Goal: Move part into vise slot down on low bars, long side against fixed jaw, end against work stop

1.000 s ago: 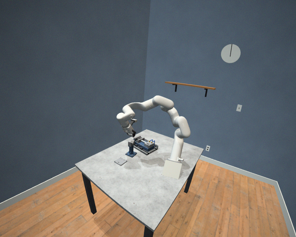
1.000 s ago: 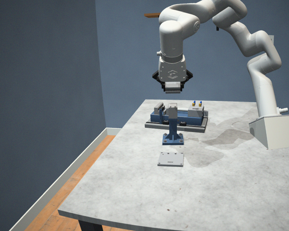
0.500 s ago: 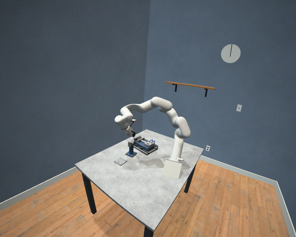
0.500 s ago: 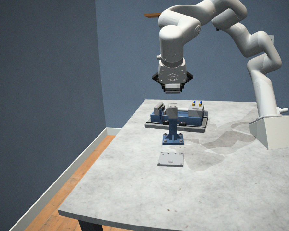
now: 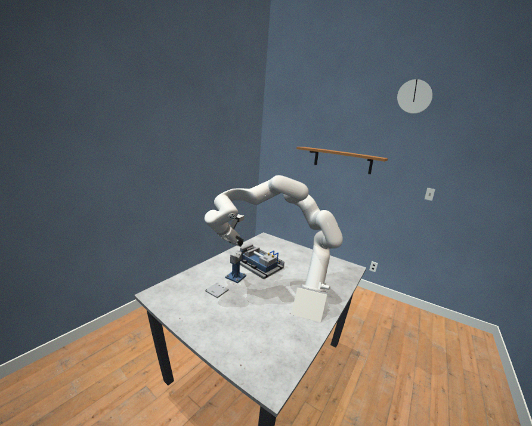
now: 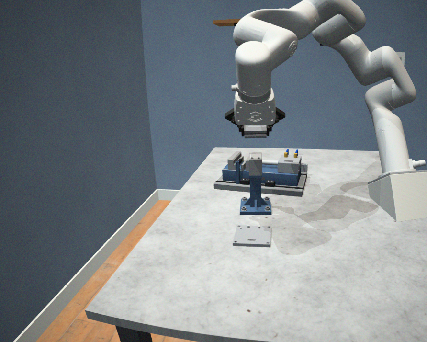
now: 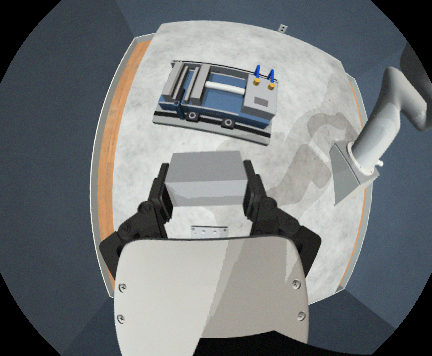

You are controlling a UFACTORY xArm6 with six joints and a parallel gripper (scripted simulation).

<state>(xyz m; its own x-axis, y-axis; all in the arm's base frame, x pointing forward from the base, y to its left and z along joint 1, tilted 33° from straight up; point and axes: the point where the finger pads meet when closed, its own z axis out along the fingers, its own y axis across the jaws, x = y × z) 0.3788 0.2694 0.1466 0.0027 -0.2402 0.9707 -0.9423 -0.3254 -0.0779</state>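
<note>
Gripping part (image 7: 206,178) between claw (image 7: 207,189) fingers, above V-block (image 6: 255,166).

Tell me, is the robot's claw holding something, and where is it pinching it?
Yes. The gripper is shut on the part, a grey block, high above the table. One finger presses on each of two opposite sides.
</note>
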